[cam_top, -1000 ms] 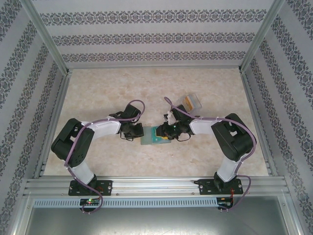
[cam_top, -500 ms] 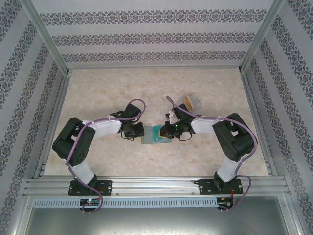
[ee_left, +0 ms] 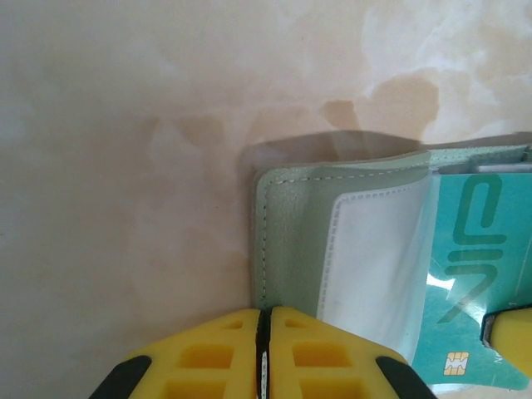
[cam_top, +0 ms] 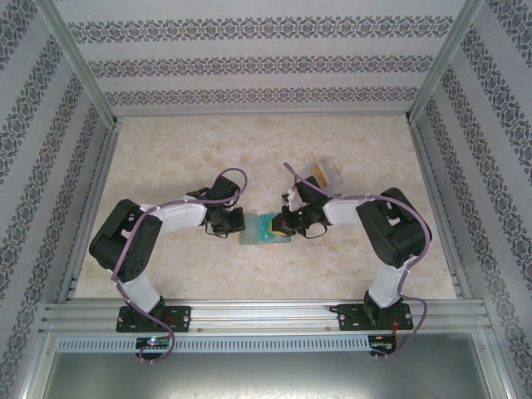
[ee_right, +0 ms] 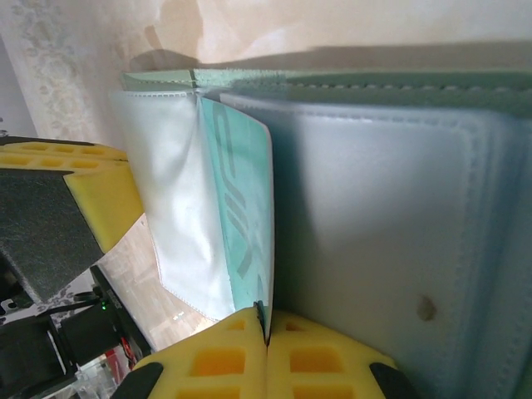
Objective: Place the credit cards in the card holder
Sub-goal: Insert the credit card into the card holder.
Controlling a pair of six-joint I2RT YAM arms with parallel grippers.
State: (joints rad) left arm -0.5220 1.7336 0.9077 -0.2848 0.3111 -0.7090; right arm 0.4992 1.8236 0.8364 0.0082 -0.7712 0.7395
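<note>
My left claw was closed on the cover edge of the card holder, which lay open on the bench between my two arms. My right claw was clamped on the teal card, which stood among the holder's inner sleeves.

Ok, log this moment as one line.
left gripper: shut on card holder | right gripper: shut on teal card | card: partly between sleeves
</note>
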